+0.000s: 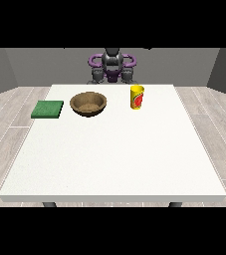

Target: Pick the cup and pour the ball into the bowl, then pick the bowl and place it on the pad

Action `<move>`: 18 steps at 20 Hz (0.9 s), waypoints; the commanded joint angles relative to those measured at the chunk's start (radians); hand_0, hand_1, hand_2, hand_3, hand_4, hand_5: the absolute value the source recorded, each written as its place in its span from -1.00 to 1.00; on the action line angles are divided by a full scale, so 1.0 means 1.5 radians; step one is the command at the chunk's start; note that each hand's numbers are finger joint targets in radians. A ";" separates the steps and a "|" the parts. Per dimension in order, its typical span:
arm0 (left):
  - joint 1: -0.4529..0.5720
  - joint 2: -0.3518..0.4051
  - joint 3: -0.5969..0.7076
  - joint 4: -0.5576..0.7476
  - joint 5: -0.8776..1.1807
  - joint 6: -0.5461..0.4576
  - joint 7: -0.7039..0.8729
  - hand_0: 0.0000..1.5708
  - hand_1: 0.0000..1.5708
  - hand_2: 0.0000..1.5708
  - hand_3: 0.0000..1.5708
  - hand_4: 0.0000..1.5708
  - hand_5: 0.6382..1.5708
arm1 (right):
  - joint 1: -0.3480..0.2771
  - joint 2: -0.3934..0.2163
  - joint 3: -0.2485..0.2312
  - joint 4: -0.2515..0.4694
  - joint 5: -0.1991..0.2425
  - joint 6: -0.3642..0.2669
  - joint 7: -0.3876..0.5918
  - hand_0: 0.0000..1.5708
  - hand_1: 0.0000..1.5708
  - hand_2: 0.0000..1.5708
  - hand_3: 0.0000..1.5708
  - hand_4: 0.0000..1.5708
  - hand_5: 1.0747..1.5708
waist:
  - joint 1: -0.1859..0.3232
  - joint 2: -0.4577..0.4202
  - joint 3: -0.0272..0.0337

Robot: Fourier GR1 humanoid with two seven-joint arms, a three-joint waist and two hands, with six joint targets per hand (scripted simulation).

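Observation:
A yellow cup [137,97] with a red mark stands upright on the white table [114,159], right of centre near the far edge. No ball shows from this angle. Left of the cup sits a brown wooden bowl [88,104], which looks empty. A flat green pad [47,109] lies at the far left of the table. Both hands are held close to the robot's torso behind the far edge: the hand at the view's left [96,75] and the hand at the view's right [129,74]. Neither touches anything.
The robot's torso [112,64] stands behind the middle of the far edge. Wooden floor surrounds the table. Cup, bowl and pad form one row along the far side.

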 commanded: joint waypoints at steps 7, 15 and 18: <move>-0.104 -0.004 -0.023 0.170 -0.055 0.075 -0.256 -1.00 -1.00 -1.00 -1.00 -1.00 0.85 | -0.066 -0.039 -0.086 0.161 -0.039 0.120 -0.240 -1.00 -1.00 -1.00 -1.00 -0.55 1.00 | -0.026 0.193 0.0003; -0.229 -0.001 0.052 0.302 -0.059 0.072 -0.292 -1.00 -1.00 -1.00 -1.00 -1.00 0.83 | -0.137 -0.090 -0.145 0.236 -0.064 0.157 -0.247 -1.00 -1.00 -1.00 -1.00 -0.67 1.00 | -0.030 0.209 0.0001; -0.265 0.003 0.096 0.386 -0.054 0.081 -0.347 -1.00 -1.00 -1.00 -1.00 -1.00 0.80 | -0.135 -0.094 -0.146 0.254 -0.062 0.175 -0.261 -1.00 -1.00 -1.00 -1.00 -0.66 0.99 | -0.044 0.219 0.0000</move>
